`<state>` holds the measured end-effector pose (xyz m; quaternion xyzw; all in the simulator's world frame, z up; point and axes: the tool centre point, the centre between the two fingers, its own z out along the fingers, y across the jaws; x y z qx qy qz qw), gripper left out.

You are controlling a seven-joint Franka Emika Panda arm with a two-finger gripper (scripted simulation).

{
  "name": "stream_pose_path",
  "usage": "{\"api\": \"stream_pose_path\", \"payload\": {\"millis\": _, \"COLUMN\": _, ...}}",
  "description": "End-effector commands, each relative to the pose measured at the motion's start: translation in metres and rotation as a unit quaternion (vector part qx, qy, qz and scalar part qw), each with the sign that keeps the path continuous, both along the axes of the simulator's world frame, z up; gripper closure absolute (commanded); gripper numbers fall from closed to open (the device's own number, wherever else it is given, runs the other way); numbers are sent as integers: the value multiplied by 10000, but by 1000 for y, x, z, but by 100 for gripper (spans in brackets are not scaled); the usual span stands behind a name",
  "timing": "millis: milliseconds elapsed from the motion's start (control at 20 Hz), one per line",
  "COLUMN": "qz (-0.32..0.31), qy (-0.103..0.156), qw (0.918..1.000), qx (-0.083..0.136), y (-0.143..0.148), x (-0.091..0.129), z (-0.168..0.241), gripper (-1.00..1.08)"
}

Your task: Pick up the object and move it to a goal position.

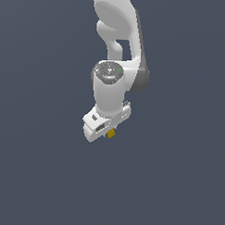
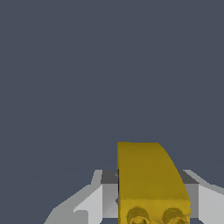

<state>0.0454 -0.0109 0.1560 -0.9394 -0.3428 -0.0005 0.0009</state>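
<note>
The object is a tiny yellow-orange blocky piece [image 1: 111,133]. In the exterior view it peeks out under my white gripper [image 1: 107,131], mostly hidden by the hand. In the wrist view the piece [image 2: 148,179] fills the space between my grey fingers [image 2: 94,203], with two round studs at its near end. The gripper is shut on the piece. The arm hangs down from above, wrist pointing downward.
A plain dark grey-blue surface [image 1: 38,153] fills both views. No other objects, edges or goal marker show.
</note>
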Motion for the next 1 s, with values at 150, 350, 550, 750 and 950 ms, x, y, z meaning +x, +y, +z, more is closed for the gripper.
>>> {"api": "stream_pose_path", "payload": {"millis": 150, "qz": 3, "qy": 2, "qw": 10000, "qx": -2, "y": -18, "x": 27, "z": 29, "gripper": 108}}
{"api": "stream_pose_path", "payload": {"millis": 350, "qz": 3, "qy": 2, "qw": 10000, "qx": -2, "y": -29, "x": 43, "z": 47, "gripper": 108}}
{"api": "stream_pose_path", "payload": {"millis": 550, "qz": 1, "qy": 2, "qw": 10000, "qx": -5, "y": -37, "x": 57, "z": 60, "gripper": 108}}
{"api": "stream_pose_path", "payload": {"millis": 750, "qz": 1, "qy": 2, "qw": 10000, "qx": -8, "y": -43, "x": 66, "z": 70, "gripper": 108}}
{"api": "stream_pose_path", "payload": {"millis": 950, "qz": 1, "qy": 2, "qw": 10000, "qx": -8, "y": -47, "x": 72, "z": 75, "gripper": 108}}
